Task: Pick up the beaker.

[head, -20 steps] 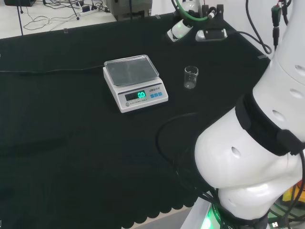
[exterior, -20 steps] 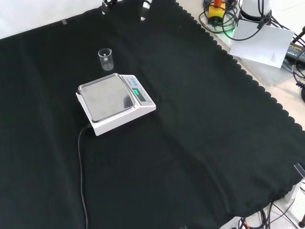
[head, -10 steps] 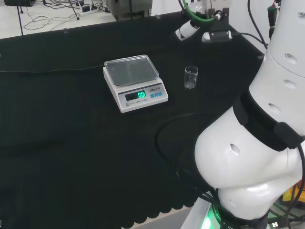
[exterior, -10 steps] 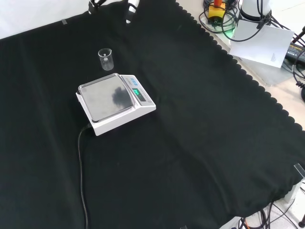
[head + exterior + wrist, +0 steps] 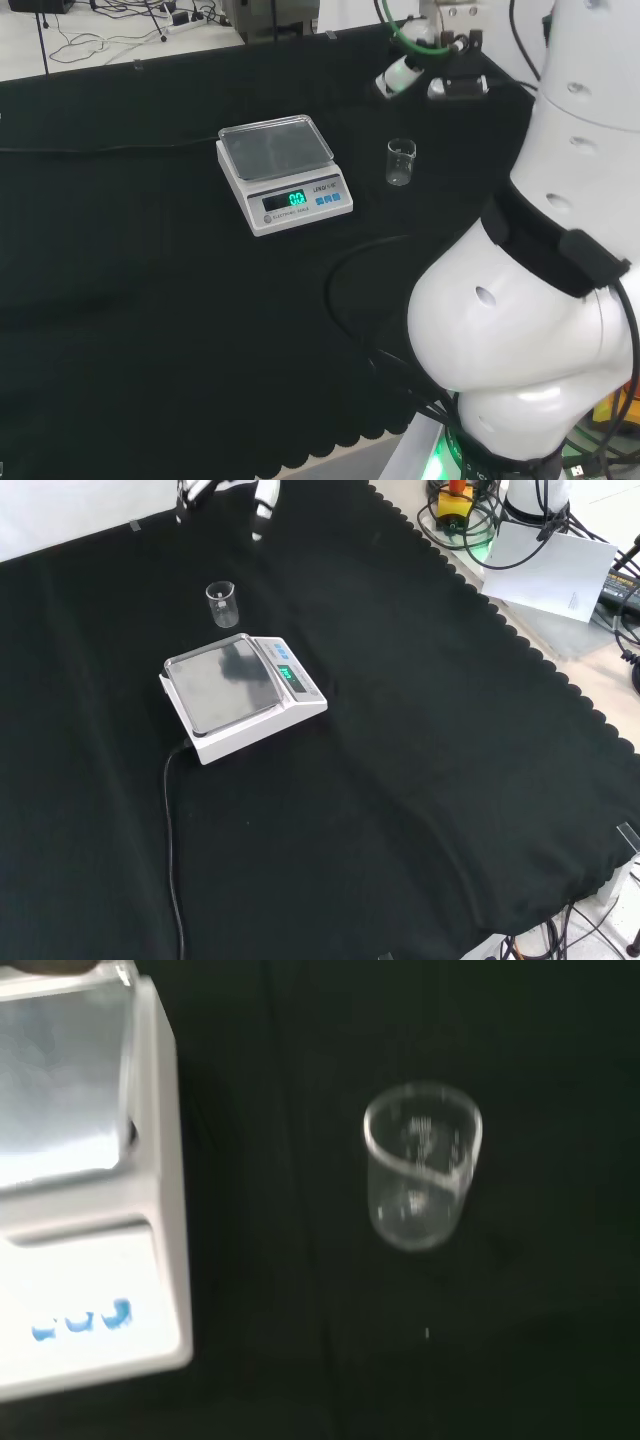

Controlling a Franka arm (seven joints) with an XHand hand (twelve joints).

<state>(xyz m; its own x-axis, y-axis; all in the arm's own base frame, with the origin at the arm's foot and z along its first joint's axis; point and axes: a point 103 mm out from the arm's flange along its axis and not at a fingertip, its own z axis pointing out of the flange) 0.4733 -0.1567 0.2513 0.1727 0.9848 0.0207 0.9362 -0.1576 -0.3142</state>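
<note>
On the black cloth (image 5: 420,730), nr the middle-left of the front view, sits a white scale (image 5: 240,695) w/ a steel pan and a lit green display. Just behind it in that view, apart from it, stands a small clear beaker (image 5: 221,603), upright, nothing seen inside. From the head view the beaker (image 5: 400,162) is to the scale's (image 5: 284,173) right, w/ a gap between them. Hand (image 5: 264,502) hangs above the cloth at the top edge of the front view, well apart from the beaker and not touching it; fingers (image 5: 197,490) look straight and relaxed, pointing down, grasping nothing. Wrist cam looks down on the beaker (image 5: 420,1178) w/ the scale (image 5: 90,1200) beside it. A black cable (image 5: 170,840) runs from the scale toward the cloth's near edge.
</note>
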